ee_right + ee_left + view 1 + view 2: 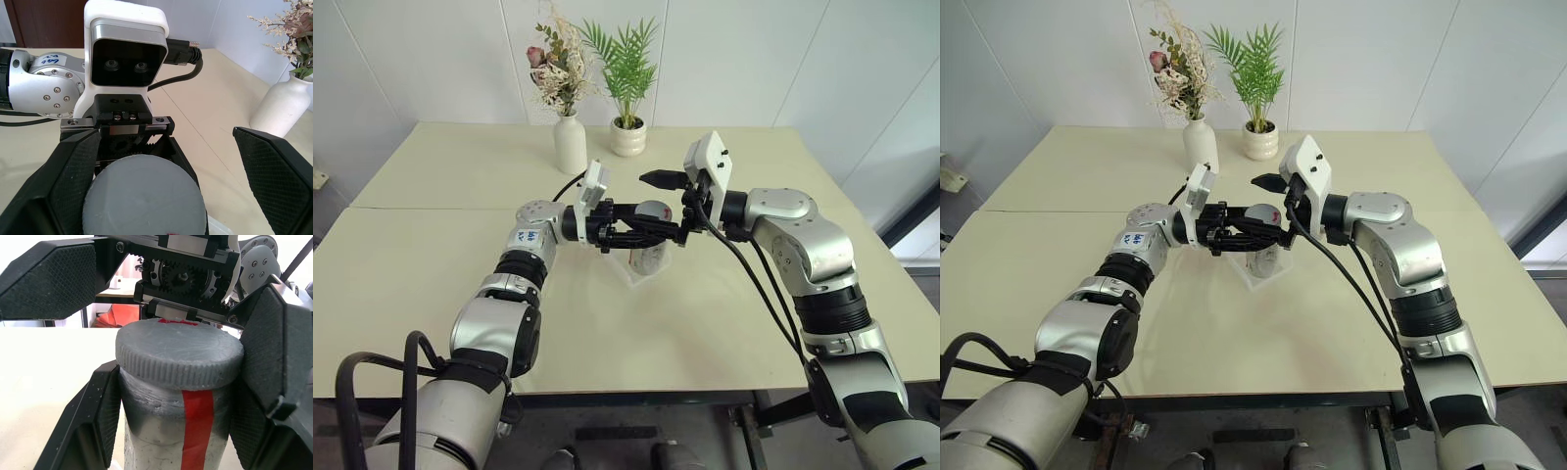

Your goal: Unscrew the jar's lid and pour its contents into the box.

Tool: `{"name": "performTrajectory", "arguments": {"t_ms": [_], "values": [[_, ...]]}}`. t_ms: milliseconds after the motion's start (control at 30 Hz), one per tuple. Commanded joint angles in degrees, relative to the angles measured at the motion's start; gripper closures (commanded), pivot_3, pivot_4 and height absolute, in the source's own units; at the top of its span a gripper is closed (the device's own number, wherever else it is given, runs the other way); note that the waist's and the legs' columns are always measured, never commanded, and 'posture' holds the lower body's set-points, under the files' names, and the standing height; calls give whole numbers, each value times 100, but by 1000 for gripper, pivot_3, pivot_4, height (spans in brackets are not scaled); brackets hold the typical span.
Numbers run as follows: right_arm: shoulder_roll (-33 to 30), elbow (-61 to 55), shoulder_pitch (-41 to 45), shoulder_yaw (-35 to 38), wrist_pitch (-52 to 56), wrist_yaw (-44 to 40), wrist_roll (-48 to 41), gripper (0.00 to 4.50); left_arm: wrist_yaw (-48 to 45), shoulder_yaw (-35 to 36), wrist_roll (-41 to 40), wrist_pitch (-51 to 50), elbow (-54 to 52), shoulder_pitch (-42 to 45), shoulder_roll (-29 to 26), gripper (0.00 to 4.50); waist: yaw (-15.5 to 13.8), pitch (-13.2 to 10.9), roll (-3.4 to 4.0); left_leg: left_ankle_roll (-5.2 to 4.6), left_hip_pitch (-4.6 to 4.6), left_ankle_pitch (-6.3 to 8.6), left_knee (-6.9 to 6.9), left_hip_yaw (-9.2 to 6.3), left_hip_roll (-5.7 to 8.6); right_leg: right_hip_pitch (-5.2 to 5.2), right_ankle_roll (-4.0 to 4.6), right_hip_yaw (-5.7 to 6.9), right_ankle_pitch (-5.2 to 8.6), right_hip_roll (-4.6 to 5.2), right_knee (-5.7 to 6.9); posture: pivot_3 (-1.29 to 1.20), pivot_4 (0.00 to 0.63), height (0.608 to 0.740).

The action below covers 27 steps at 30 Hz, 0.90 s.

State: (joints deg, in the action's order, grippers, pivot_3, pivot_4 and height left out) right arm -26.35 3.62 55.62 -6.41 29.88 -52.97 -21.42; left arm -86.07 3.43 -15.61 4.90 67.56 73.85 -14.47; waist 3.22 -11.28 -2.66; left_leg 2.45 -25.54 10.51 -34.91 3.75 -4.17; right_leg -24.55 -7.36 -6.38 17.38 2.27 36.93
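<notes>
1. Gripping the jar (171, 431) below its lid (178, 355), my left pincer (641, 227) is clamped tight on it above the box (641, 266) on the tabletop (460, 186).
2. I see my right pincer (668, 199) spread wide, straddling the lid without touching.

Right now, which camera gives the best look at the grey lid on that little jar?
The left wrist view: the lid shows close up, ribbed edge and flat top, still on the jar. The right wrist view shows only its flat top from above. In the head views its top shows only small, just above the black fingers.
</notes>
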Motion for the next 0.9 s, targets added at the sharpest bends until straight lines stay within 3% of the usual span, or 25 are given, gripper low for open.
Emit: {"name": "performTrajectory", "arguments": {"t_ms": [33, 900], "values": [[-243, -53, -126, 158, -3, 21, 107, 0, -643, 119, -255, 10, -314, 95, -101, 1889, -1, 0, 0, 0, 0, 0, 0, 0, 0, 0, 0, 0, 0, 0, 0, 0, 150, 740], [-1220, -474, -300, 575, 195, 20, -163, 0, -583, 403, -158, 34, -194, 56, -146, 1889, -9, 0, 0, 0, 0, 0, 0, 0, 0, 0, 0, 0, 0, 0, -1, 0, 150, 740]]}}
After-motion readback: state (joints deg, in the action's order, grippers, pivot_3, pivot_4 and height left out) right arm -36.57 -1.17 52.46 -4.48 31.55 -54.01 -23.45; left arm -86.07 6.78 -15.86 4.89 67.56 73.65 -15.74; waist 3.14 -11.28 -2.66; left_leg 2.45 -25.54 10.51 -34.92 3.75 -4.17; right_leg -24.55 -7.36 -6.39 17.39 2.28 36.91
